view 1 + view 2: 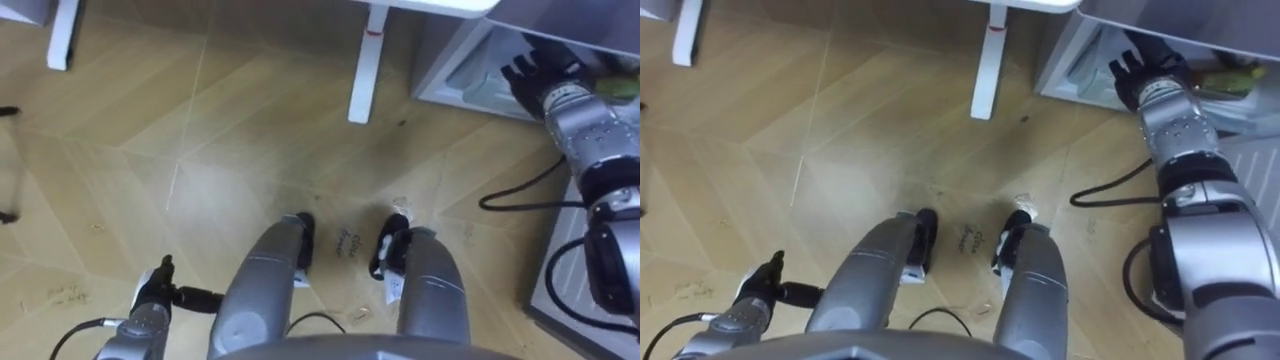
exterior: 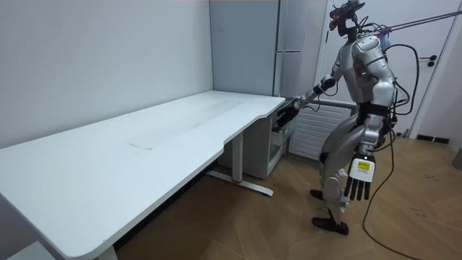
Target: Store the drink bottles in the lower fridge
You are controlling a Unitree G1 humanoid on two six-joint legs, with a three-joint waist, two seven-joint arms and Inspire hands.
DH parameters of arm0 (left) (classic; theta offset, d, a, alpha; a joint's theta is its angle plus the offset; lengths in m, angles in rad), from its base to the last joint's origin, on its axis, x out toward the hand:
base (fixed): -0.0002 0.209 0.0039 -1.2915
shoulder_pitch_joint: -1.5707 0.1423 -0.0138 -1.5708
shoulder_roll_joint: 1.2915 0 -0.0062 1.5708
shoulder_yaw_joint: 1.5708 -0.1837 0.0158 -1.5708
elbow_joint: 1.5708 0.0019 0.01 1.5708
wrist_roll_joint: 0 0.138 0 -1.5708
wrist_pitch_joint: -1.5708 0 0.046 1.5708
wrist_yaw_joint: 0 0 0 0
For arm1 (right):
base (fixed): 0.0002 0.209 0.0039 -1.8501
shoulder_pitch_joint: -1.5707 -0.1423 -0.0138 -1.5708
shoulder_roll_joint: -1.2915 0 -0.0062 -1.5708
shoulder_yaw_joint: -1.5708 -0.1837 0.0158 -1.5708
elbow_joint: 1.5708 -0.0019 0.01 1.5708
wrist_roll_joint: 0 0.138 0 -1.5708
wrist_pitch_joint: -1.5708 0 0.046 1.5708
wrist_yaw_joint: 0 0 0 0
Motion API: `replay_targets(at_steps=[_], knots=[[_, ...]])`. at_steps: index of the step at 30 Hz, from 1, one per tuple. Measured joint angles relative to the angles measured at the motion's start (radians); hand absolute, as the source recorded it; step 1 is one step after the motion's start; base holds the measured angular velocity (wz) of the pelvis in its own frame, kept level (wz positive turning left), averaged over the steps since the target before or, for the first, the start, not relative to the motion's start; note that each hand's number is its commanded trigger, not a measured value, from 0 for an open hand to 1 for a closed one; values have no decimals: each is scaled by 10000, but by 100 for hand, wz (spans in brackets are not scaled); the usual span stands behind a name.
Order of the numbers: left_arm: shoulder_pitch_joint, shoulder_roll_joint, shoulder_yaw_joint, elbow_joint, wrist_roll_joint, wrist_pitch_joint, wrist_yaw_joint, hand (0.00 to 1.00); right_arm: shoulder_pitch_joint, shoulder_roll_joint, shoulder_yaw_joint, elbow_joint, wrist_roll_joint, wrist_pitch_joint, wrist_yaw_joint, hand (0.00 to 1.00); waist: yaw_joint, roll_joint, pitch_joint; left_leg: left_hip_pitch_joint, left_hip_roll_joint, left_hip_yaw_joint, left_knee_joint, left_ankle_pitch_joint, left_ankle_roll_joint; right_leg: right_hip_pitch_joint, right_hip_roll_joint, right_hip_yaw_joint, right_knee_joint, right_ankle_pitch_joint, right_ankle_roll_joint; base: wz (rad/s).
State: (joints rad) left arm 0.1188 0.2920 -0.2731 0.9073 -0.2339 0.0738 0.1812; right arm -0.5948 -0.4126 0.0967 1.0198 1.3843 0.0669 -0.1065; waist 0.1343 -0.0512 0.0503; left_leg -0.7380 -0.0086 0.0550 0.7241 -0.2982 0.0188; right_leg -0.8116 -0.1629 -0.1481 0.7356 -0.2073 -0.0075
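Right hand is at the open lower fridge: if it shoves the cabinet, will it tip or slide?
Tipping seems unlikely: the lower fridge is the bottom compartment of a tall fridge beside the desk leg. It looks bulky, so it should resist the right hand, though the smooth wooden floor might let it creep.

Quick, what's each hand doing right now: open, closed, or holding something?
Left hand: open, fingers straight, hanging at the robot's side.
Right hand: reaching into the lower fridge; open.

The lower fridge (image 1: 455, 72) sits front-right of the robot, desk leg (image 1: 365, 65) just left of it
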Motion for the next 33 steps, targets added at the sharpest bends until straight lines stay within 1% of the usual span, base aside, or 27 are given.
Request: replay_targets(at_steps=[2, 3, 4, 5, 6, 7, 8, 9, 10, 12, 13, 14, 15, 16, 17, 19, 22, 26, 28, 29, 31, 33], knots=[[0, 12, 12, 8, -47, -17, 2, 0, 264, 0, -1, -165, -156, -1, 32, 0, -45, -14, -7, 175, 53, 64, -30, -22, 32, 189, 58, 33, -116, 70, 20, -16], [-1, 34, 22, 52, -133, -40, 2, 0, 501, 0, -3, -322, -296, -7, 98, 0, -102, -41, -35, 288, 113, 129, -13, -74, 58, 316, 88, 28, -172, 78, 32, -13], [0, 92, 23, 149, -247, -103, -1, 0, 855, -4, 0, -728, -542, -10, 142, 0, -184, -101, -94, 367, 144, 147, -42, -85, 56, 407, 125, 24, -270, 128, 43, -11], [1, 145, 21, 149, -286, -103, -14, 0, 1099, -9, 1, -1034, -592, -32, 154, 0, -228, -153, -132, 403, 156, 173, -71, -84, 57, 439, 141, 41, -309, 150, 49, -16], [3, 240, 13, 159, -314, -94, -26, 0, 1531, -10, 7, -1523, -595, -59, 183, 0, -274, -227, -182, 519, 225, 236, -107, -85, 58, 557, 229, 88, -433, 220, 57, -23], [25, 323, -25, 160, -389, -92, -57, 0, 1903, -12, 16, -1901, -584, -70, 213, 0, -311, -264, -211, 692, 308, 300, -187, -84, 60, 764, 306, 80, -657, 340, 40, -27], [52, 347, -31, 154, -419, -92, -85, 0, 2081, -13, 16, -2054, -588, -74, 229, 0, -339, -272, -233, 786, 333, 312, -227, -83, 62, 875, 348, 87, -765, 387, 41, -23], [96, 385, -44, 154, -470, -93, -137, 0, 2411, -13, 16, -2324, -581, -120, 244, 0, -434, -260, -295, 940, 357, 311, -314, -80, 67, 1072, 408, 99, -950, 459, 77, -12], [100, 414, -43, 146, -472, -92, -170, 0, 2727, -14, 15, -2595, -591, -212, 260, 0, -525, -251, -331, 1046, 394, 335, -357, -76, 75, 1217, 449, 95, -1083, 527, 95, -11], [63, 420, -29, 149, -471, -107, -187, 0, 3003, -14, 2, -2791, -633, -270, 274, 0, -567, -240, -342, 1163, 503, 410, -382, -83, 87, 1387, 558, 131, -1318, 677, 116, -18], [63, 418, -8, 148, -470, -140, -220, 0, 3175, -14, 1, -2880, -691, -303, 290, 0, -594, -222, -341, 1224, 534, 414, -396, -83, 86, 1479, 614, 157, -1447, 758, 130, -17], [64, 418, -8, 142, -471, -147, -251, 0, 3281, -14, -4, -2967, -734, -336, 293, 0, -617, -203, -358, 1226, 538, 414, -412, -80, 82, 1500, 621, 156, -1498, 790, 133, -5], [64, 414, -11, 122, -486, -144, -296, 0, 3375, -9, -4, -3018, -784, -386, 334, 0, -740, -144, -368, 1227, 541, 413, -438, -66, 75, 1553, 622, 136, -1592, 833, 185, 0], [65, 399, -22, 116, -527, -142, -349, 0, 3493, -6, -5, -3017, -801, -476, 345, 0, -779, -61, -367, 1273, 565, 424, -516, -19, 103, 1663, 652, 110, -1808, 940, 231, 0], [69, 395, -28, 118, -632, -143, -354, 0, 3562, -4, -5, -3016, -805, -513, 344, 0, -778, -37, -373, 1312, 572, 453, -560, -2, 112, 1716, 667, 123, -1896, 987, 261, -9], [70, 397, -33, 126, -872, -157, -353, 0, 3882, 15, 1, -3023, -697, -603, 342, 0, -757, -8, -374, 1511, 532, 570, -819, 100, 162, 1848, 680, 292, -2120, 1096, 345, -9], [74, 394, -50, 151, -902, -163, -362, 0, 4131, 50, 16, -3020, -543, -655, 338, 0, -750, 0, -368, 1644, 510, 761, -1006, 154, 197, 1846, 689, 518, -2221, 1184, 402, -13], [76, 394, -45, 154, -901, -213, -361, 0, 4393, 146, 15, -3018, -547, -663, 331, 0, -763, 19, -359, 1763, 503, 854, -1088, 146, 201, 1905, 764, 653, -2306, 1211, 423, -11], [75, 370, -48, 162, -923, -301, -378, 0, 4530, 188, 12, -3003, -358, -685, 301, 0, -835, 30, -349, 1847, 535, 906, -1140, 143, 204, 1975, 779, 652, -2361, 1281, 329, -5], [78, 362, -47, 163, -942, -304, -378, 0, 4580, 195, 12, -3002, -271, -695, 274, 0, -824, 36, -345, 1885, 547, 930, -1148, 126, 211, 2013, 780, 654, -2368, 1271, 329, -6], [63, 346, -44, 198, -1079, -307, -378, 0, 4624, 228, 5, -2998, -141, -758, 138, 0, -820, 122, -293, 1960, 579, 979, -1141, 52, 224, 2100, 794, 654, -2392, 1245, 341, -8], [55, 342, -43, 240, -1029, -309, -378, 0, 4621, 287, 1, -2831, -142, -851, 73, 0, -805, 174, -280, 2051, 584, 1014, -1151, 38, 233, 2158, 798, 674, -2358, 1248, 337, -5]])
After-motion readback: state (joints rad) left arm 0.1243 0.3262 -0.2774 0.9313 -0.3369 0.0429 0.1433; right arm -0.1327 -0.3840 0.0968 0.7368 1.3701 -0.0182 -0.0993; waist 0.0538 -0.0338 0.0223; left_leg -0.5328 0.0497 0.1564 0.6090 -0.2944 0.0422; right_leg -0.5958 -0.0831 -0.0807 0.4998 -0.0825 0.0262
